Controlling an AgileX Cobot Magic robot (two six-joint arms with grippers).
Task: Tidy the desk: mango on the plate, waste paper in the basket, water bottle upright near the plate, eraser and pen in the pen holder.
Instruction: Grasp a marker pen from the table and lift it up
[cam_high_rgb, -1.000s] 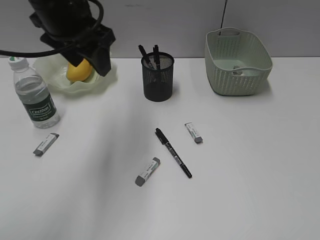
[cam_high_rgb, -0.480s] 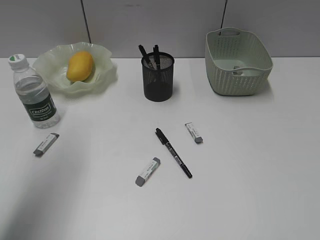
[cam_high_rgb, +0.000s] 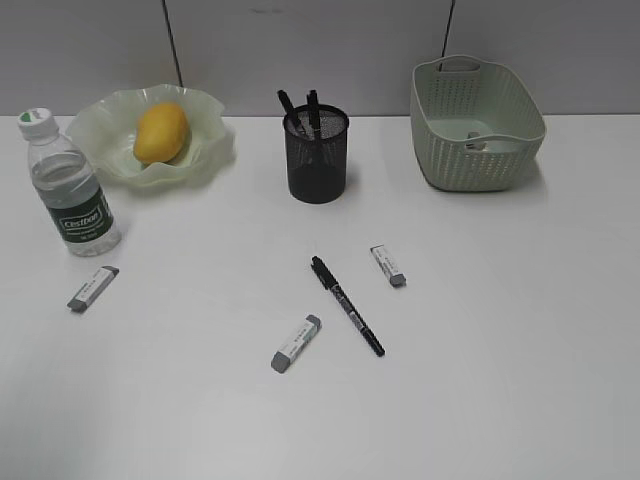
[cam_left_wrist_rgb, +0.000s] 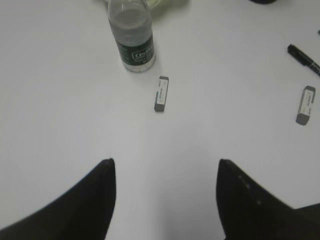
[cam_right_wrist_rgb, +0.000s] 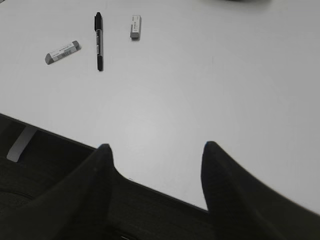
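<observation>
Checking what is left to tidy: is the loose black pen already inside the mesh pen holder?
No, the loose pen lies flat on the desk, in front of the pen holder.

An office-like desk setup: a plain white desk (cam_high_rgb: 500, 350) against grey partition panels (cam_high_rgb: 320, 50), with a mesh pen holder (cam_high_rgb: 317, 155) holding pens.
</observation>
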